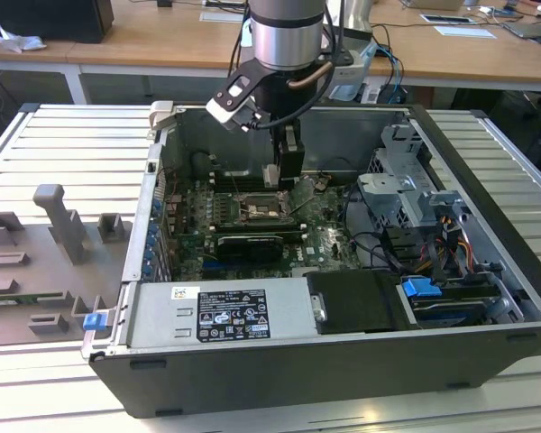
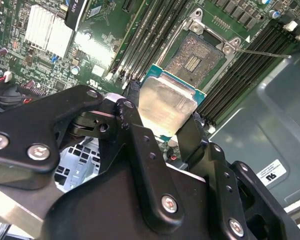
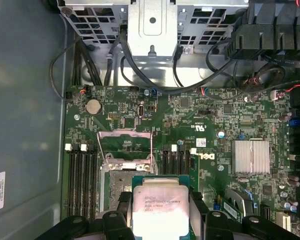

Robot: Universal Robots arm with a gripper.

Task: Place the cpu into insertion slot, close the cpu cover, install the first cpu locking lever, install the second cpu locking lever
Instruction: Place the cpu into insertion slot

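The open computer case (image 1: 252,388) and its green board (image 3: 210,115) lie below the pincer (image 1: 286,180). The bare insertion slot (image 2: 196,56), its cpu cover (image 3: 127,160) swung up, sits just past its tips. Clamped between them by two edges is the cpu (image 2: 165,106).

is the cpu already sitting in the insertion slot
No, the cpu is held in the gripper, and the insertion slot lies bare.

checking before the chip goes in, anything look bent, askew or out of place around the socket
Nothing stands out. The cpu sits square in the gripper, the insertion slot is bare and uncovered, and the cpu cover is swung open at its edge.
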